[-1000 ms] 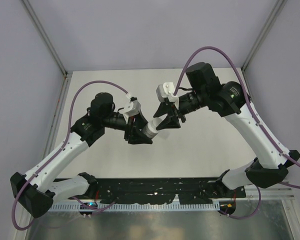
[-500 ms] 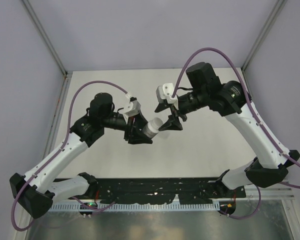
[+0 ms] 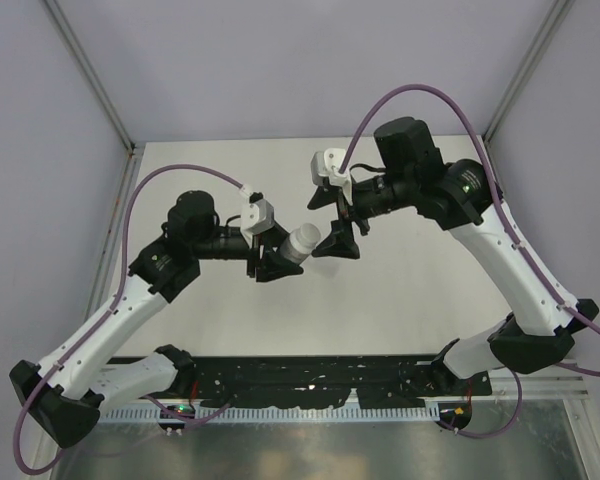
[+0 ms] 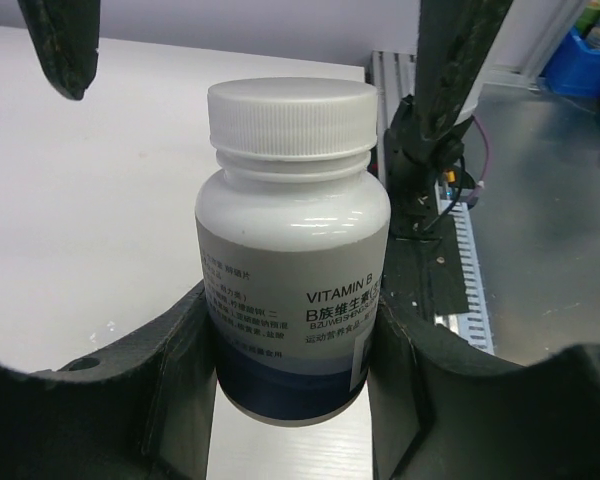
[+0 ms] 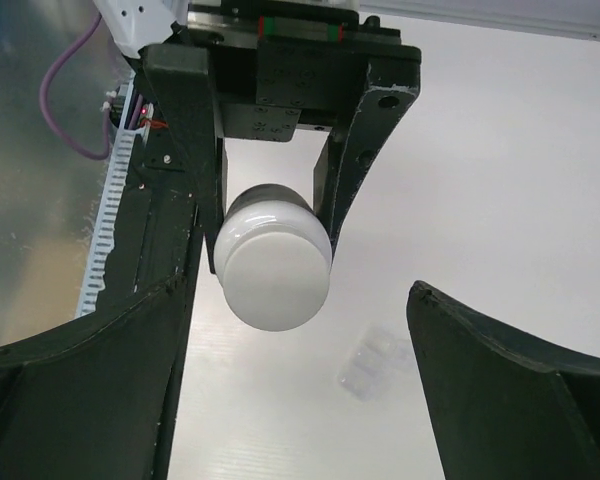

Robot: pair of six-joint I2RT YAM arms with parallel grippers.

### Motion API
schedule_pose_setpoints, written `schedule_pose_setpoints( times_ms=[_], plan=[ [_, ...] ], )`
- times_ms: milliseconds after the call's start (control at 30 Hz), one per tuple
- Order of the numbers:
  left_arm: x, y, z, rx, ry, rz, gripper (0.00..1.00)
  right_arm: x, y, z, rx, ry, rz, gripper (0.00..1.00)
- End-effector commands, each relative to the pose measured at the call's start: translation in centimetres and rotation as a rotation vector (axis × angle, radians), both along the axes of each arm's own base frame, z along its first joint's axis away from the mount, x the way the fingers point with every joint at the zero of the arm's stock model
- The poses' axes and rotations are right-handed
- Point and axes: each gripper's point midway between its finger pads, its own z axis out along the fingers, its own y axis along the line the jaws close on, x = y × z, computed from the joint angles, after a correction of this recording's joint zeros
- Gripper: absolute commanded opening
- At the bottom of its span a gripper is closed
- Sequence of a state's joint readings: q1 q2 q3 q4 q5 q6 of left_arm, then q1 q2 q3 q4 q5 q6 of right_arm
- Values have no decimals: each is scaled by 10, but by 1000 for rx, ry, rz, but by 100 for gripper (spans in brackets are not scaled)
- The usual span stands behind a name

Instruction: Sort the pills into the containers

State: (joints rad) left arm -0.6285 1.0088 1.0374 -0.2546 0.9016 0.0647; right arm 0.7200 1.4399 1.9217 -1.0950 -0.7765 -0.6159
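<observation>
White plastic forms the bottle (image 4: 292,250), a small cylinder with a ribbed screw cap (image 4: 290,112) seated on its neck, a pale body, a dark blue band at its base and a label reading "VITAMIN B". The left gripper (image 3: 276,263) has hold of it: its two black fingers (image 4: 175,375) are closed partway against the lower body, one on each side, touching the label. In the overhead view the bottle sits near the middle of the scene, raised off the pale table (image 3: 410,300) and tilted, its base toward the left arm and its cap pointing right and slightly far. The right gripper (image 3: 337,240) faces that cap head-on from just beside it, with its jaws spread wide and nothing between them in contact. In the right wrist view the round top of the cap shows between the two dark fingers (image 5: 90,390), with a clear gap on either side. From the left wrist view the same two fingertips appear beyond the cap, one to its left and one to its right, both apart from it. A small flat clear packet (image 5: 373,360) lies on the table below and a little right of the cap, apart from both grippers; what it holds is too faint to tell.
</observation>
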Motion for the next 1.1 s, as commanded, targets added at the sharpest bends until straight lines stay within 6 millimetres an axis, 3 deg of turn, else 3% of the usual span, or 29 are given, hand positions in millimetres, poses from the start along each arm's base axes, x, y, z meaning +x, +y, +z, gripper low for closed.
schedule_pose_setpoints(
  times_ms=[0, 233, 433, 633, 833, 967, 1067],
  plan=[
    [24, 6, 11, -15, -106, 142, 0, 7, 8, 33, 100, 25, -47, 96],
    [43, 12, 9, 1, -123, 257, 0, 13, 15, 42, 144, 94, -88, 96],
    [59, 19, 8, 6, -142, 362, 0, 48, 20, 41, 176, 191, -259, 96],
    [74, 23, 6, 19, -151, 448, 0, 74, 29, 18, 177, 318, -330, 95],
    [80, 25, 4, 28, -154, 486, 0, 79, 37, 2, 169, 398, -317, 92],
    [82, 26, 4, 30, -157, 496, 0, 79, 39, -6, 158, 421, -299, 81],
    [85, 27, 4, 32, -161, 511, 0, 76, 40, -8, 156, 432, -278, 66]
  ],
)
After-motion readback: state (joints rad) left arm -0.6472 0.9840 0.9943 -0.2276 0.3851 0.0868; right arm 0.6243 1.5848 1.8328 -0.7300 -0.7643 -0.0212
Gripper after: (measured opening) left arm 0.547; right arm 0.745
